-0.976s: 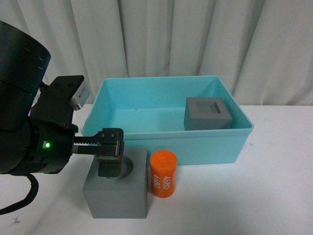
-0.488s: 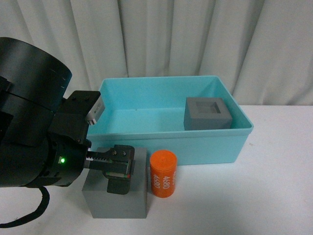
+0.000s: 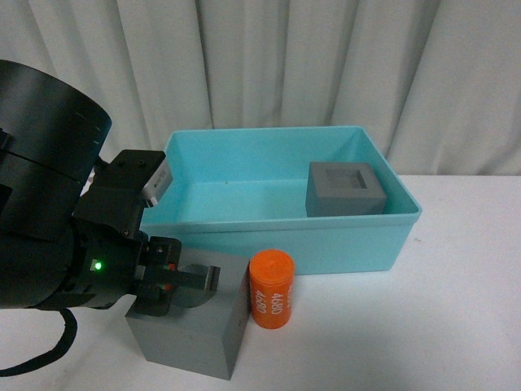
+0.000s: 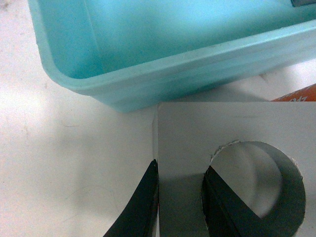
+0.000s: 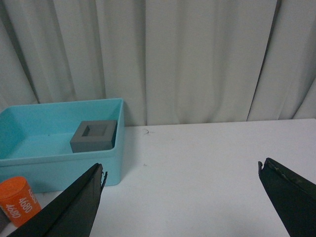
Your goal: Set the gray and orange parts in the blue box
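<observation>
Gray cube [image 3: 189, 340], its edge wall in pinch of left pincer [image 4: 181, 169], orange cylinder [image 3: 271, 290] just beside.

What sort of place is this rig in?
Likely a staged lab bench, not a production line: white table, white curtain backdrop, and only test props: the blue box, the round-recess gray cube and the orange cylinder.

Turquoise-blue box [image 3: 281, 240], matte gray round-recess cube [image 3: 195, 342], matching gray square-recess cube [image 3: 346, 195], orange cylinder [image 3: 271, 289] printed white "4680", black left gripper [image 4: 180, 197], green light [image 3: 97, 265], white table [image 3: 423, 326], pale pleated curtain [image 3: 326, 65].
</observation>
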